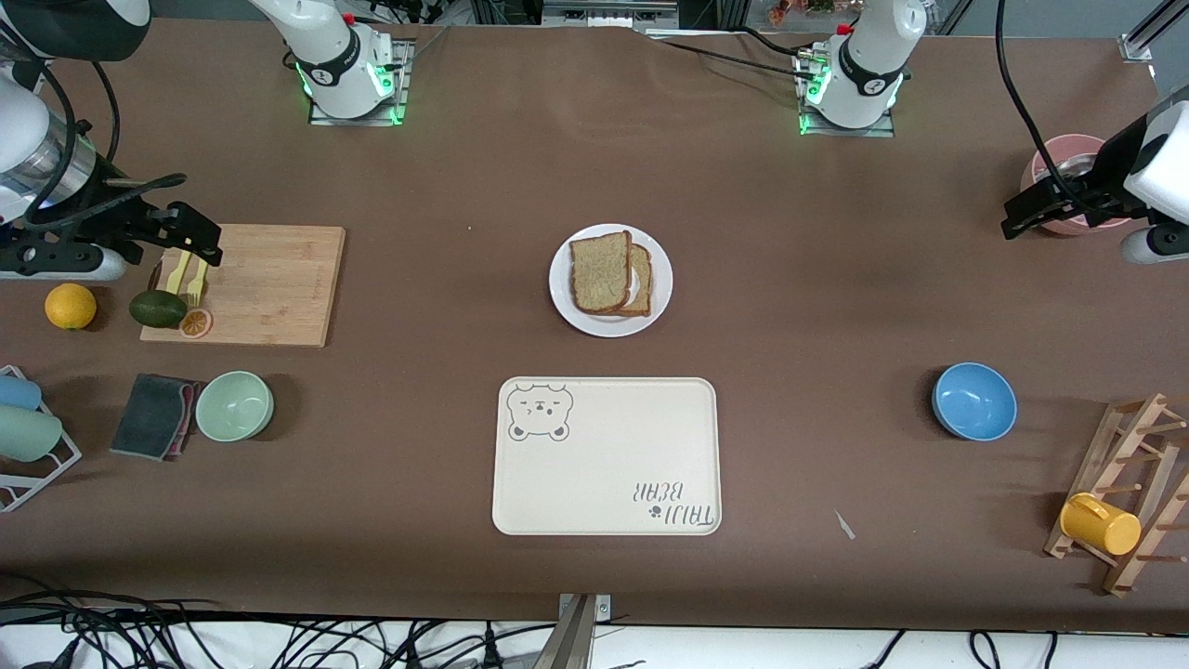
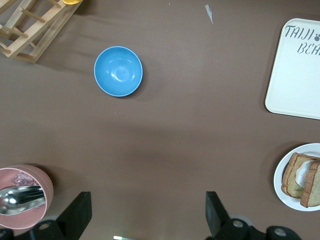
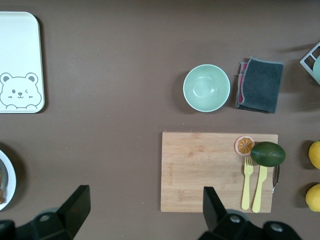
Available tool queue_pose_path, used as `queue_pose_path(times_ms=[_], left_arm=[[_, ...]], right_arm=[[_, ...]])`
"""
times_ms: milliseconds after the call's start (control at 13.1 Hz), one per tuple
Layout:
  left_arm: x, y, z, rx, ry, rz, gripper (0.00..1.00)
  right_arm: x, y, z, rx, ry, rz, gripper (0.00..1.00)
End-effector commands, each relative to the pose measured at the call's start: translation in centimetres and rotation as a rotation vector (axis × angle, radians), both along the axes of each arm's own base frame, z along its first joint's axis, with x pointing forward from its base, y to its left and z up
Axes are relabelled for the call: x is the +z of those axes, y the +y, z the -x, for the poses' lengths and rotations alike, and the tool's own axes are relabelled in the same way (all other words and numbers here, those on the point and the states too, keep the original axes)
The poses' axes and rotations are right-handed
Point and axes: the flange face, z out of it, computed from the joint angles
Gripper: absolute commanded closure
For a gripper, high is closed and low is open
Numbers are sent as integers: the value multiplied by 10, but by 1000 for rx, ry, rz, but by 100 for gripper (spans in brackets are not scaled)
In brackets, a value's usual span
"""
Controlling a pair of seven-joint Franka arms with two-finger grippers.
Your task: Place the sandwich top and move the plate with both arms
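Bread top (image 1: 599, 272) already stacked askew on lower slice, on plate (image 1: 563, 299) mid-frame, just above tray (image 1: 606, 455): plate move pending. Left gripper (image 1: 1019, 216) at right edge over pink cup (image 1: 1054, 150), right gripper (image 1: 206, 243) at left edge over board (image 1: 269, 284); both parked, jaws wide, empty.
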Motion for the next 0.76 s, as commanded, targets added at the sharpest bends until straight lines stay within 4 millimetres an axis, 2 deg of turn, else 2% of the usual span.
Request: queue_pose_path(times_ms=[0,535,688], left_arm=[[7,1,2,-1,0,-3,0],[8,-5,3,-16,-2,-4,0],[8,1,3,-7,-2,-5,0]], right_arm=[[4,1,2,-9,1,1,1],[5,-3,3,-23,5,-12,1],[7,0,4,-68,1,-15,1]])
